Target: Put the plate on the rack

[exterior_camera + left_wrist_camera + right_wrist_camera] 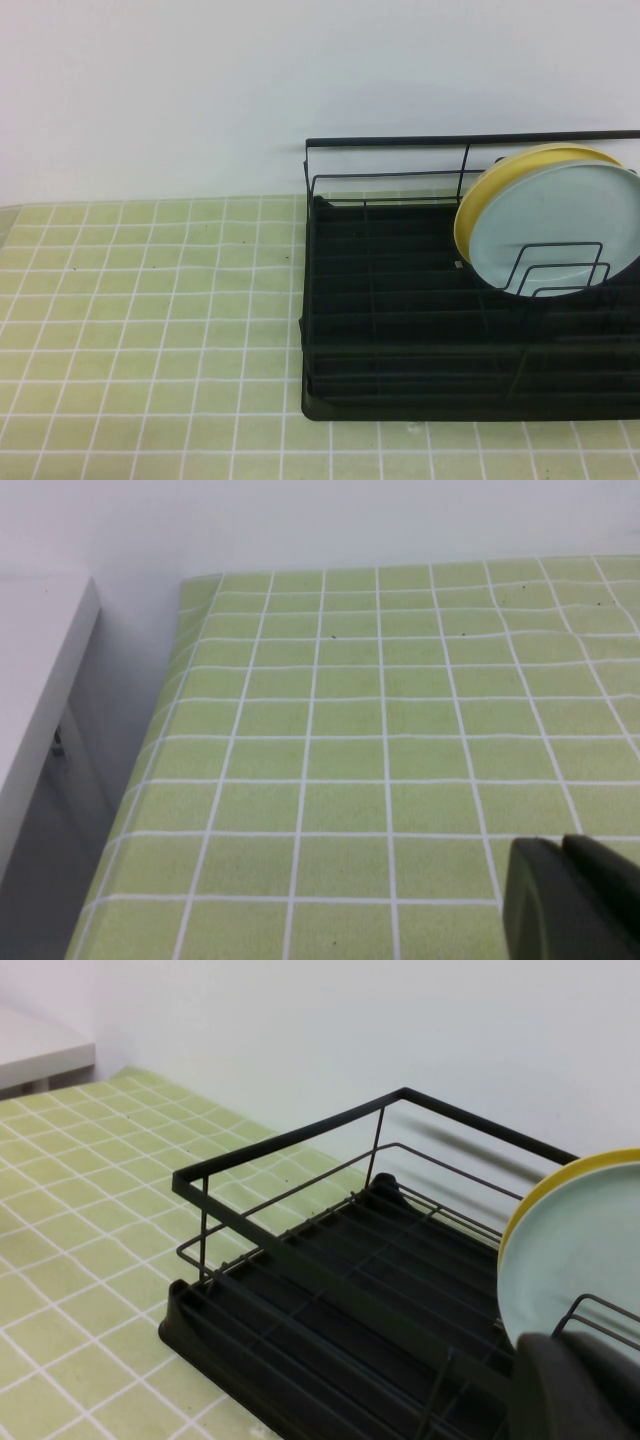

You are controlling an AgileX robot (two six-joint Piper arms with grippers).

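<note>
Left claw (572, 885) closed over tablecloth (350, 730), right claw (578, 1385) closed near rack (330, 1295).

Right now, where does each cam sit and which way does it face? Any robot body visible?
High view: raised on the robot's side, angled down at the green tiled table and black rack holding two plates on edge, a pale blue-green one in front of a yellow one; no arm shows.
Left wrist view: on the left arm, looks across the tiles toward the wall; left gripper, shut, hangs above the table.
Right wrist view: on the right arm, faces the rack; right gripper, shut, near the plates.
Shared: high and right wrist both show rack and plates.
</note>
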